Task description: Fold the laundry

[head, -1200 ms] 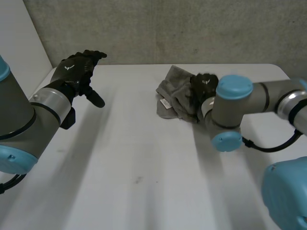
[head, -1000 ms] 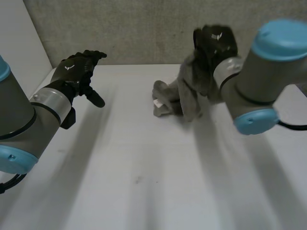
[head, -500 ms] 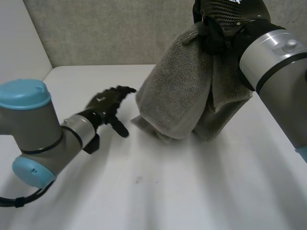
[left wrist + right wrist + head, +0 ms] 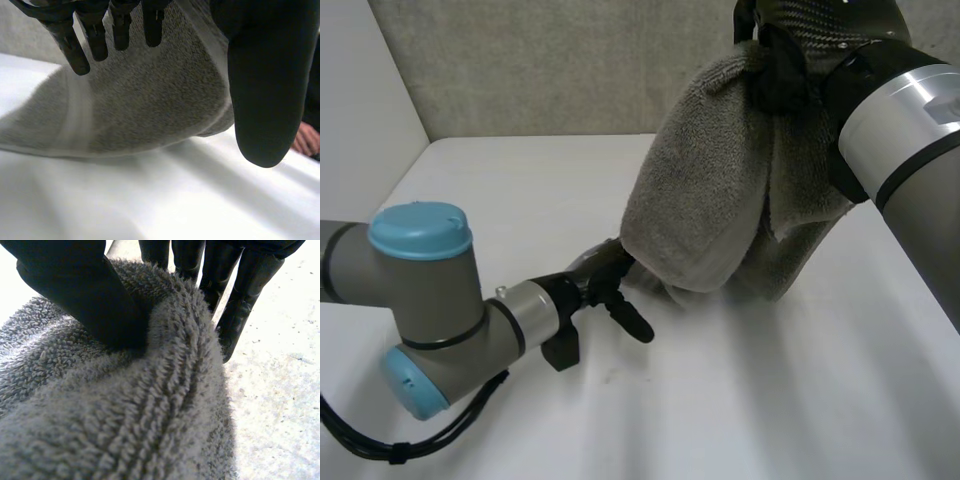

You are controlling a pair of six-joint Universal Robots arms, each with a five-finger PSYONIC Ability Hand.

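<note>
Towel: grey terry towel [image 4: 710, 200], lifted off the tabletop [image 4: 770, 400] and hanging in thick, bunched folds from one gathered spot at its top.
Towel, low end: the bottom folds sag close to the tabletop, near the middle of the table. Cannot tell whether they rest on it or hang just clear.
Right hand: the right hand [image 4: 810, 35] is high over the table, clamped on the towel's top. In the right wrist view the thumb [image 4: 85, 295] presses into one side of a ridge of cloth [image 4: 125, 415] and the fingers [image 4: 240, 295] come down the other side, so the ridge is pinched between them.
Left hand: the left hand [image 4: 605, 275] is low, just above the tabletop, at the near left bottom edge of the hanging towel. It grips nothing.
Left hand, close up: in the left wrist view the fingers [image 4: 75, 45] are straight and point at the towel's face [image 4: 150, 100], with the thumb [image 4: 265, 90] spread wide to one side. Cannot tell whether the fingertips touch the cloth.
Left arm: reaches in low across the tabletop from the near left.
Right arm: comes in from the right, raised.
</note>
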